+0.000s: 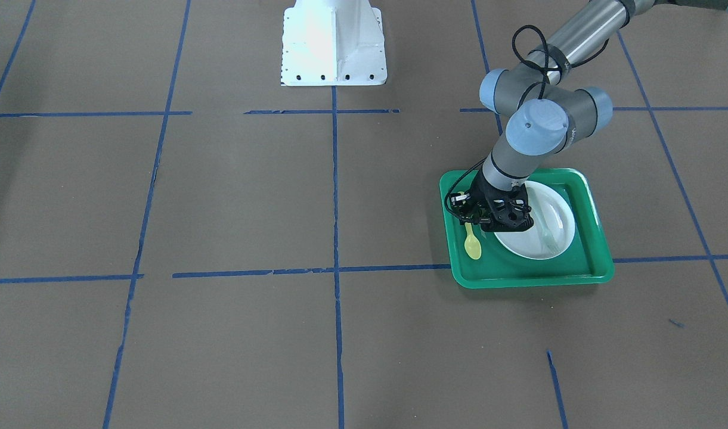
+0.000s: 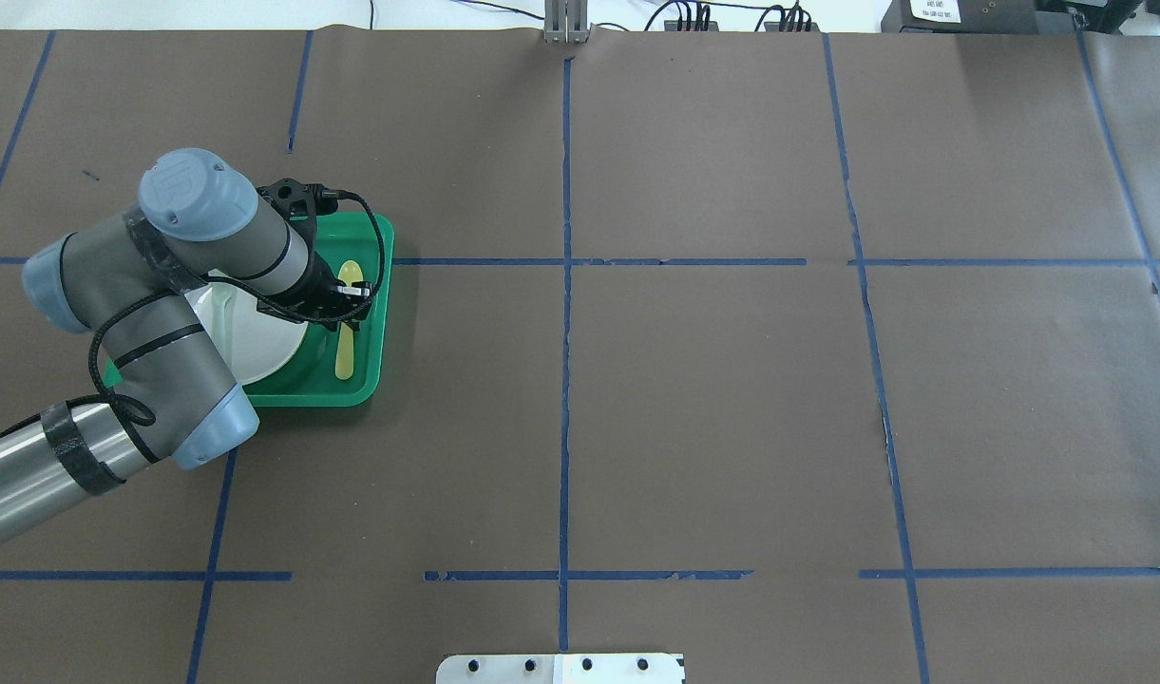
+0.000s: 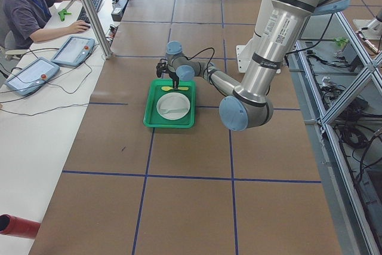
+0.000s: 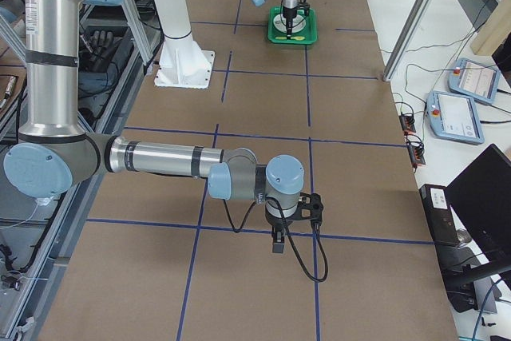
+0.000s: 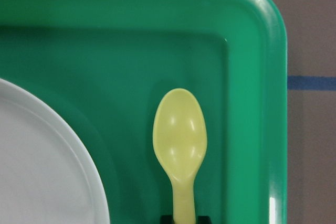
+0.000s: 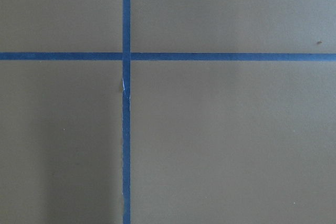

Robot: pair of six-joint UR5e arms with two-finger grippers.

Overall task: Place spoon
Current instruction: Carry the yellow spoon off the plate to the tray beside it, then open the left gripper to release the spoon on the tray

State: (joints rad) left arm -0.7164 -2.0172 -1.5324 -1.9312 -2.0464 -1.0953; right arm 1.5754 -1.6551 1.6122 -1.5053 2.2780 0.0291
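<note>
Where left claw hangs low over green tray, jaws narrow, dark fingertips close against either side of spoon handle. Spoon yellow, bowl end pointing away from robot, in strip of tray floor between white plate and tray wall; just beside plate, not on it. Pale fork on plate. Tray on brown surface with blue tape grid. Right claw well apart, above tape cross; its opening cannot be told.

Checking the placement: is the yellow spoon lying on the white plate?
No, the spoon lies on the floor of the green tray, beside the white plate and apart from its rim.
</note>
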